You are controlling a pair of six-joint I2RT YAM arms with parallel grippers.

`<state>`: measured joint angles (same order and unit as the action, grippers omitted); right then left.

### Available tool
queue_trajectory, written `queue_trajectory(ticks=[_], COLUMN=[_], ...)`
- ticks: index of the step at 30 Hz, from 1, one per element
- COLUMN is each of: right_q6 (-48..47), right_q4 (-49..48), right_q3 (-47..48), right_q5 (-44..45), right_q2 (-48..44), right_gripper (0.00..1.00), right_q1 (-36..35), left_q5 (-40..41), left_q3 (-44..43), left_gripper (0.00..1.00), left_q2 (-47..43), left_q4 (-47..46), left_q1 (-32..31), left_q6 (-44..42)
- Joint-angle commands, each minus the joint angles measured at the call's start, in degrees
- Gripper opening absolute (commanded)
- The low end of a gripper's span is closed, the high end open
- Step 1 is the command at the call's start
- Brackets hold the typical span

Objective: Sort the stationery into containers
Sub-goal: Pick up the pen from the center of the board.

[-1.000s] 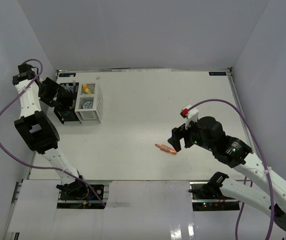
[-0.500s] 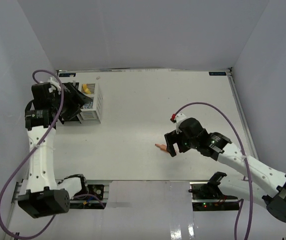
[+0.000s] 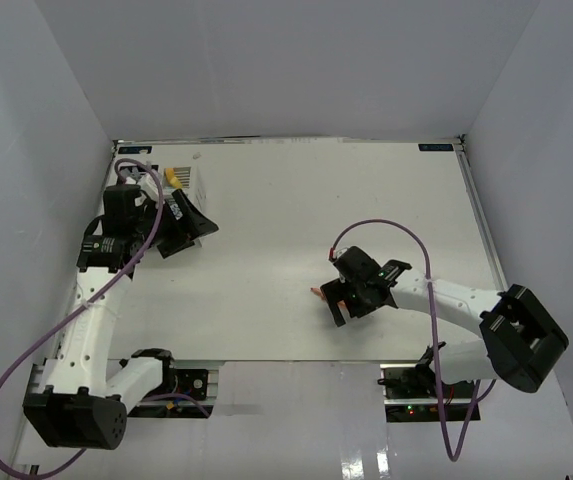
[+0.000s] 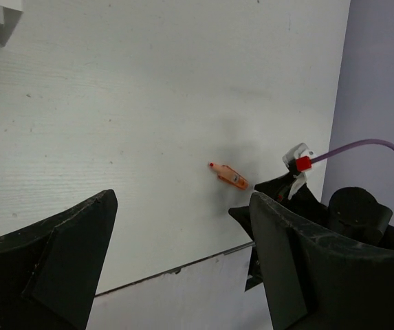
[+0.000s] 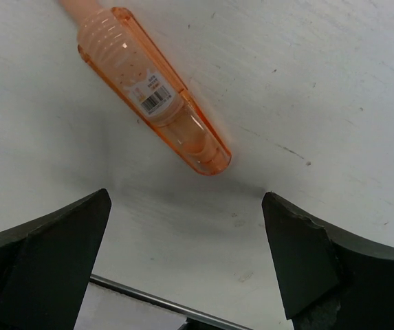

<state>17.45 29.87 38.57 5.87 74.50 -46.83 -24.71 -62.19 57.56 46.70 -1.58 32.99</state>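
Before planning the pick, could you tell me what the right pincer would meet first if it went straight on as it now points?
The right pincer would probably meet the orange marker just ahead; depth is unclear, so it might touch the table first.

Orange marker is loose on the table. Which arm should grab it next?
Right. The right tool hangs open directly over the orange marker, with nothing in its jaws. The left tool is open too, but sits far across the table by the white container.

The orange marker [image 5: 145,86] carries a barcode label [image 5: 155,103], its tiny print too small to read.
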Motion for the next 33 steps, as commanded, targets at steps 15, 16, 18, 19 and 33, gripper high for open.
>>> queue_trajectory(ticks=[15,16,18,19,33], right_q6=[-4.27,-4.36,-4.27,-4.36,-4.89], right_q4=[-5.79,-5.79,-5.43,-5.43,-3.59], right_q3=[2.39,2.39,2.57,2.74,5.12], right_q5=[1.25,0.99,0.64,0.64,-0.51], right_q2=[6.36,6.45,6.97,7.24,11.37], right_gripper=[0.79,0.79,0.77,0.77,0.69], right_q1=[0.25,0.16,-0.10,-0.19,-2.92], left_q5=[-3.15,-3.33,-3.50,-3.76,-5.35], left_q3=[1.99,1.73,1.29,1.11,0.93], left_gripper=[0.89,0.89,0.89,0.89,0.89], left_q2=[5.54,5.98,6.86,7.65,10.55], left_q4=[-6.09,-6.35,-7.14,-7.41,-10.40], left_q1=[-5.89,-5.97,-5.97,-5.97,-6.24], left_q6=[-2.41,-2.49,-2.58,-2.67,-2.23])
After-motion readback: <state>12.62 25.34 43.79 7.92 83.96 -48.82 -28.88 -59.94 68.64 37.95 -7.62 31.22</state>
